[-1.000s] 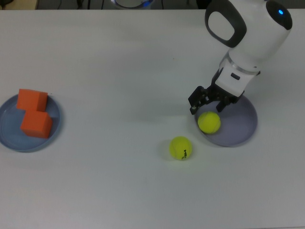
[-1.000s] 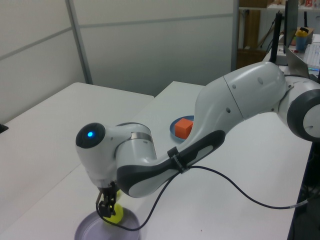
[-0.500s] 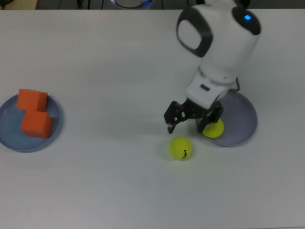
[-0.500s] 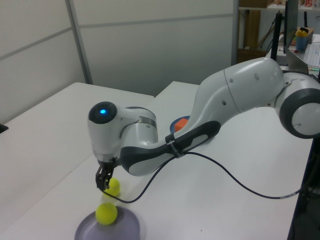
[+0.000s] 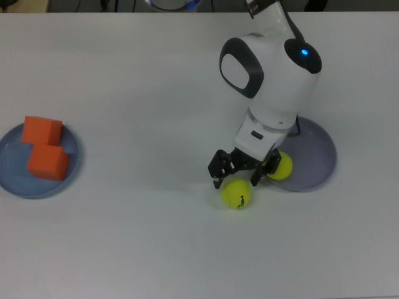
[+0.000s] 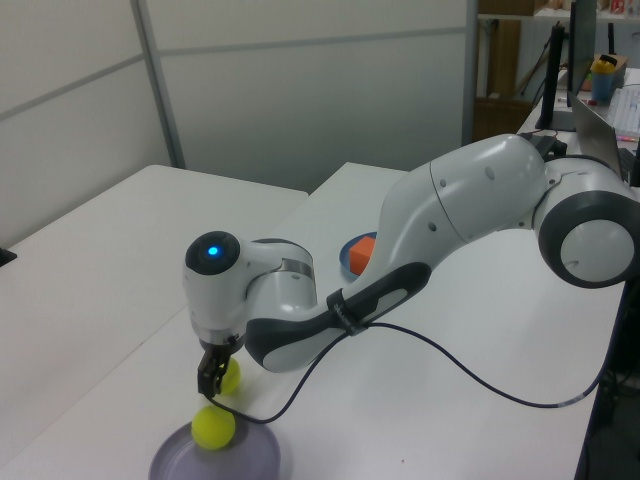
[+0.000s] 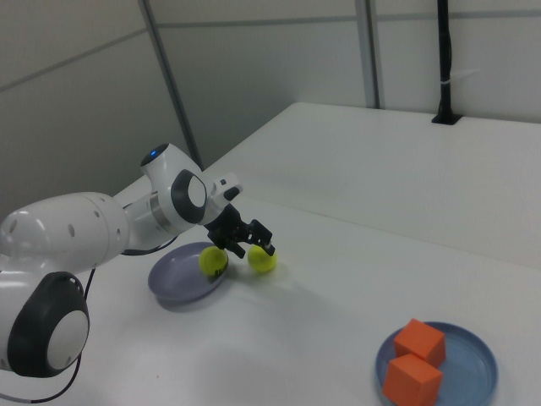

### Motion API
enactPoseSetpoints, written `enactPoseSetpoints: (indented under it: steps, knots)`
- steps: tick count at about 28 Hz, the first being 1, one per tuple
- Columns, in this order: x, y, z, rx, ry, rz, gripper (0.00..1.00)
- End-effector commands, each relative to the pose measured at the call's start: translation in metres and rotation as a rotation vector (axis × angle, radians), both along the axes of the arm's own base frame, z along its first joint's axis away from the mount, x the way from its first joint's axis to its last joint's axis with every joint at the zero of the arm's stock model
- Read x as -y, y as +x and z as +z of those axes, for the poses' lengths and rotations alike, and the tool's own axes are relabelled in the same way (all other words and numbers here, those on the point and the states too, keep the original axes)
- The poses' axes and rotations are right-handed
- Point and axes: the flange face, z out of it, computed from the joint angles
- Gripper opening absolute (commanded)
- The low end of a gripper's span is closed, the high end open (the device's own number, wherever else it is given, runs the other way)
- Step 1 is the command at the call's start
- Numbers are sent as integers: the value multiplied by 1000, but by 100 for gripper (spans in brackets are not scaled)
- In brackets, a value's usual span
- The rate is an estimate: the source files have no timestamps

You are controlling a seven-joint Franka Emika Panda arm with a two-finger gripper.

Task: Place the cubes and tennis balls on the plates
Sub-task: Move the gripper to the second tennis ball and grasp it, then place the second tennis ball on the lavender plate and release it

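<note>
Two orange cubes (image 5: 42, 131) (image 5: 47, 162) sit on the light blue plate (image 5: 9, 177) at the top view's left. One tennis ball (image 5: 282, 167) lies on the lavender plate (image 5: 312, 163), near its rim. A second tennis ball (image 5: 236, 194) rests on the table just off that plate. My gripper (image 5: 237, 179) is open at the edge of this loose ball and holds nothing. The right view shows the same: gripper (image 7: 252, 244), loose ball (image 7: 263, 261), plated ball (image 7: 212, 262), lavender plate (image 7: 173, 277), cubes (image 7: 420, 340) (image 7: 409, 378).
The white arm body (image 5: 271, 68) leans over the lavender plate and hides part of it. A black cable (image 6: 450, 370) trails from the arm across the table in the left view. The table surface (image 5: 137, 93) is white.
The gripper moved off the lavender plate, leaving one ball there, and travelled toward the top view's lower left. It now sits at the edge of the loose ball on the table, still open.
</note>
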Motion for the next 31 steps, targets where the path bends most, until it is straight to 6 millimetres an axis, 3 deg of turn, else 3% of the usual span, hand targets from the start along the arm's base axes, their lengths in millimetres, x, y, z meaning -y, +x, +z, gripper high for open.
enactPoseSetpoints:
  steps: [1, 6, 7, 8, 9, 10, 11, 16, 22, 23, 26, 31]
  knots:
    - [4, 7, -18, 65, 0, 66, 100]
    - [7, 11, -29, 82, -15, 89, 100]
    - [7, 11, -29, 83, -17, 89, 92]
    - [7, 11, -28, 84, -16, 89, 54]
    - [7, 11, -28, 83, -13, 85, 27]
    - [7, 11, -28, 83, -8, 79, 10]
    - [7, 11, -27, 82, -5, 75, 0]
    - [3, 11, -12, 105, 21, 46, 0]
    - [-21, -1, 46, 169, 94, 41, 0]
    - [-41, -14, 67, 173, 139, 59, 0]
    - [-61, -34, 91, 162, 174, 72, 0]
    - [-91, -77, 102, 19, 108, 35, 0]
